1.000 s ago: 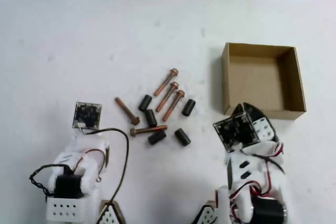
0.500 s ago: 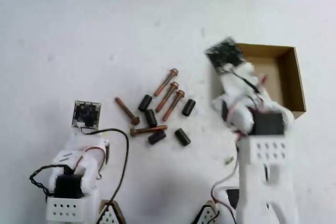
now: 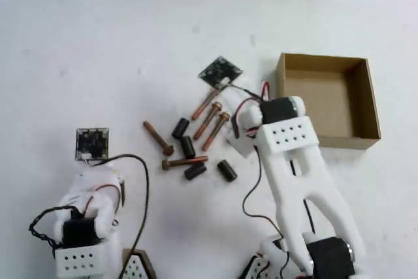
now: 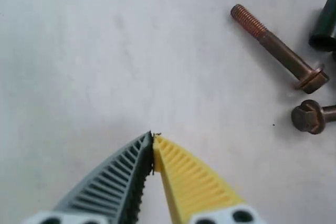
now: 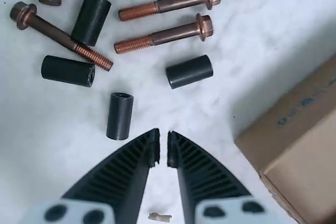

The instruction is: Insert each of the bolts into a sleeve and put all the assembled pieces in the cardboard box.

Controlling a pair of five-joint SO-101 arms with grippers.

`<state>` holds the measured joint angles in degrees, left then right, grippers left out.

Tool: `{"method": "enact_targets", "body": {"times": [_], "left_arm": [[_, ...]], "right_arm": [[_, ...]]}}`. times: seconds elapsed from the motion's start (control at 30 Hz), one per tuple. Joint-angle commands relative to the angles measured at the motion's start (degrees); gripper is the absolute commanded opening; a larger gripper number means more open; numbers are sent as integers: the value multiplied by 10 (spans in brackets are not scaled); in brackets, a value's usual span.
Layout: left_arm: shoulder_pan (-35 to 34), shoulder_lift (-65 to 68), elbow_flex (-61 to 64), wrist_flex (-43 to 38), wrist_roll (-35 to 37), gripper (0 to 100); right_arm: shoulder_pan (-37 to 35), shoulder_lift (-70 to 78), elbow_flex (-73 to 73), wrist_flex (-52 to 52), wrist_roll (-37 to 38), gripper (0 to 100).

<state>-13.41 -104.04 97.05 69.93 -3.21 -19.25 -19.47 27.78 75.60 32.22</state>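
From above, bolts [image 3: 209,119] and black sleeves [image 3: 226,170] are lying loose on the table [image 3: 98,44], the cardboard box [image 3: 326,96] is sitting apart to their right, and the right arm [image 3: 287,142] is hanging over the pile's box-side edge. At the left wrist, the left claw [image 4: 153,142] is hovering clenched, tips touching, near two bolts. At the right wrist, the right claw [image 5: 163,148] is hovering beside a sleeve, closed to a sliver, gripping nothing, the box close by.
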Motion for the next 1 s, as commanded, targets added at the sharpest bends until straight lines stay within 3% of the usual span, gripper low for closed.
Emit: {"method": "enact_targets", "body": {"times": [0.0,0.1,0.23,0.43,0.57,0.97], "left_arm": [[-8,-4,-1,8,-21,24],[-9,-4,-1,7,-20,24],[-9,-5,-1,6,-20,24],[-10,-5,-1,6,-21,24],[-29,-5,-1,6,-20,24],[-44,-5,-1,6,-19,24]], "right_arm": [[-13,7,19,-32,-7,103],[-15,8,48,-44,-7,157],[-26,8,73,-42,-9,159],[-86,14,108,-46,-106,159],[-126,15,120,-53,-133,159],[-129,14,200,-150,-128,159]]}}
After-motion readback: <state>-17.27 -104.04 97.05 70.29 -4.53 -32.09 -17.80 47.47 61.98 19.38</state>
